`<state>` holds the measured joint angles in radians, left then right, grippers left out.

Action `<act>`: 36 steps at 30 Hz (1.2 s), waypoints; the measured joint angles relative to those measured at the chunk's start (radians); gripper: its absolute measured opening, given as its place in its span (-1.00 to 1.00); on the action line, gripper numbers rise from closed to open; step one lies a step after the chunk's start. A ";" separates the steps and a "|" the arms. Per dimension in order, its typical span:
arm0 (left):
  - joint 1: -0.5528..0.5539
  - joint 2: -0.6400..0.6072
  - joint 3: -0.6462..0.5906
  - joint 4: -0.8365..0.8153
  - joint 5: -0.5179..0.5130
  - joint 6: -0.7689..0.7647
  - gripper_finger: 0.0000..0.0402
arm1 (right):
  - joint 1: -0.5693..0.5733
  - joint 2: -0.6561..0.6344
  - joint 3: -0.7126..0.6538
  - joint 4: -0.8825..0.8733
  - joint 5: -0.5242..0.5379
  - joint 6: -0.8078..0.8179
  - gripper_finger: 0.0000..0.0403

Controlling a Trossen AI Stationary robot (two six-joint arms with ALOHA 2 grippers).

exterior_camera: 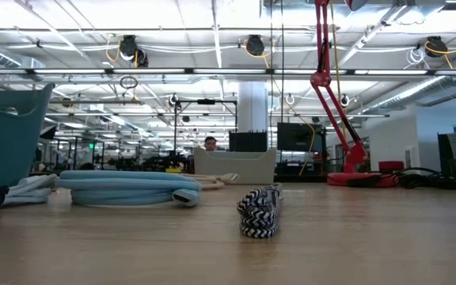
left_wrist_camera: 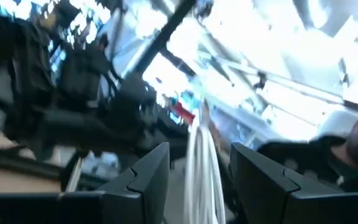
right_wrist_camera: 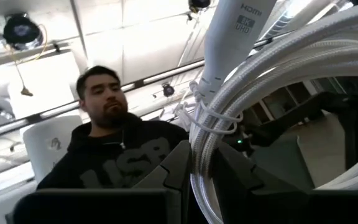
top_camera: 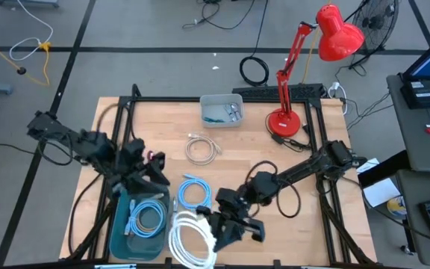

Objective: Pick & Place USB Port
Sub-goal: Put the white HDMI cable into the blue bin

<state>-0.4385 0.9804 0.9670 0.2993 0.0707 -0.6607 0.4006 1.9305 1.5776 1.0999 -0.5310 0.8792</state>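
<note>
**R gripper clamped on white cable**

White cable [right_wrist_camera: 229, 118] sits pinched in my R gripper [right_wrist_camera: 201, 165], near counter's front edge, mid. L gripper [top_camera: 149, 173] over teal bin [top_camera: 118, 224] at front-left corner; fingers apart and empty, a white strand still ahead of them.

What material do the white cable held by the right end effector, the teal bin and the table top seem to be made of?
White cable: apparently braided fabric sheath, matte, a woven texture shows; its connector looks like smooth plastic.
Teal bin: probably moulded plastic, with an even colour.
Table top: light wood or wood laminate, plank lines visible.
</note>
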 joint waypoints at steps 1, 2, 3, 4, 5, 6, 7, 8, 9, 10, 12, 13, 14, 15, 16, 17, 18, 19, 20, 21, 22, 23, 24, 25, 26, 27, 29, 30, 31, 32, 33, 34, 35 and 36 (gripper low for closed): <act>0.002 -0.003 0.001 0.003 -0.004 -0.008 -0.14 | 0.007 -0.014 0.000 -0.011 0.000 -0.014 -0.78; 0.001 -0.002 0.001 0.001 -0.004 -0.028 -0.14 | 0.012 -0.025 0.000 -0.027 0.002 -0.031 -0.78; 0.000 -0.001 0.001 -0.008 -0.011 -0.042 -0.14 | 0.015 -0.036 0.000 -0.046 0.005 -0.048 -0.78; 0.000 0.003 0.001 -0.019 -0.020 -0.062 -0.14 | 0.015 -0.048 0.000 -0.068 0.008 -0.066 -0.78; 0.002 0.008 0.001 -0.034 -0.018 -0.090 -0.14 | 0.015 -0.060 0.000 -0.093 0.008 -0.085 -0.78; 0.007 0.019 0.001 -0.044 -0.008 -0.113 -0.14 | 0.015 -0.069 0.000 -0.119 0.009 -0.104 -0.78; 0.013 0.038 0.001 -0.042 0.016 -0.123 -0.14 | 0.015 -0.076 0.000 -0.135 0.012 -0.121 -0.78; 0.018 0.059 0.002 -0.037 0.041 -0.143 -0.14 | 0.015 -0.082 0.000 -0.153 0.020 -0.138 -0.78; 0.020 0.080 0.001 -0.030 0.068 -0.160 -0.14 | 0.015 -0.088 0.000 -0.169 0.031 -0.151 -0.78; 0.019 0.109 0.000 -0.009 0.085 -0.178 -0.14 | 0.015 -0.091 0.000 -0.174 0.033 -0.162 -0.78; 0.018 0.154 -0.001 0.073 0.114 -0.211 -0.14 | 0.014 -0.095 0.000 -0.174 0.032 -0.166 -0.78; 0.018 0.170 -0.001 0.117 0.125 -0.226 -0.12 | 0.014 -0.095 0.000 -0.172 0.032 -0.166 -0.78; 0.019 0.182 0.000 0.160 0.137 -0.241 -0.10 | 0.014 -0.096 0.000 -0.172 0.032 -0.163 -0.78; 0.021 0.190 0.001 0.192 0.151 -0.252 -0.07 | 0.015 -0.096 0.000 -0.173 0.031 -0.161 -0.78; 0.025 0.197 0.001 0.206 0.164 -0.263 -0.03 | 0.018 -0.095 0.000 -0.175 0.031 -0.161 -0.78; 0.029 0.201 0.001 0.214 0.176 -0.275 0.03 | 0.021 -0.095 0.000 -0.176 0.031 -0.160 -0.78; 0.030 0.206 0.001 0.223 0.190 -0.291 0.09 | 0.024 -0.095 0.000 -0.176 0.031 -0.161 -0.78; 0.032 0.208 0.001 0.226 0.202 -0.307 0.16 | 0.027 -0.095 0.000 -0.176 0.031 -0.162 -0.78; 0.034 0.208 0.001 0.226 0.217 -0.322 0.23 | 0.028 -0.095 0.000 -0.175 0.031 -0.163 -0.78; 0.033 0.207 0.001 0.228 0.229 -0.332 0.31 | 0.029 -0.095 0.000 -0.173 0.031 -0.165 -0.78; 0.031 0.208 0.001 0.230 0.234 -0.337 0.38 | 0.029 -0.095 0.000 -0.173 0.030 -0.166 -0.78; 0.027 0.211 0.001 0.234 0.235 -0.337 0.46 | 0.029 -0.095 0.000 -0.173 0.031 -0.166 -0.78; 0.023 0.213 0.001 0.232 0.234 -0.337 0.53 | 0.028 -0.095 0.000 -0.174 0.032 -0.169 -0.78; 0.020 0.214 0.001 0.227 0.231 -0.337 0.59 | 0.028 -0.095 0.000 -0.174 0.032 -0.170 -0.78; 0.016 0.215 0.001 0.226 0.222 -0.336 0.65 | 0.027 -0.095 0.000 -0.174 0.033 -0.174 -0.78; 0.014 0.215 0.001 0.227 0.216 -0.328 0.70 | 0.026 -0.095 0.000 -0.174 0.036 -0.177 -0.78; 0.014 0.220 0.001 0.236 0.212 -0.318 0.77 | 0.026 -0.095 0.000 -0.173 0.036 -0.185 -0.78; 0.014 0.224 0.001 0.241 0.211 -0.317 0.79 | 0.026 -0.095 0.000 -0.173 0.037 -0.185 -0.78; 0.014 0.227 0.001 0.240 0.209 -0.313 0.80 | 0.026 -0.095 0.000 -0.174 0.038 -0.188 -0.78; 0.014 0.229 0.001 0.241 0.208 -0.311 0.81 | 0.026 -0.095 0.000 -0.174 0.039 -0.189 -0.78; 0.014 0.235 0.001 0.252 0.203 -0.310 0.81 | 0.025 -0.095 0.000 -0.174 0.043 -0.189 -0.78; 0.015 0.243 0.002 0.271 0.195 -0.310 0.82 | 0.025 -0.095 0.000 -0.174 0.050 -0.189 -0.78; 0.019 0.250 0.002 0.285 0.192 -0.310 0.82 | 0.023 -0.095 0.000 -0.174 0.058 -0.194 -0.78; 0.019 0.259 0.002 0.299 0.194 -0.311 0.82 | 0.019 -0.095 0.000 -0.174 0.059 -0.197 -0.78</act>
<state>-0.4194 1.2389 0.9695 0.5981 0.2646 -0.9714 0.4197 1.8355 1.5772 0.9254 -0.4724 0.6820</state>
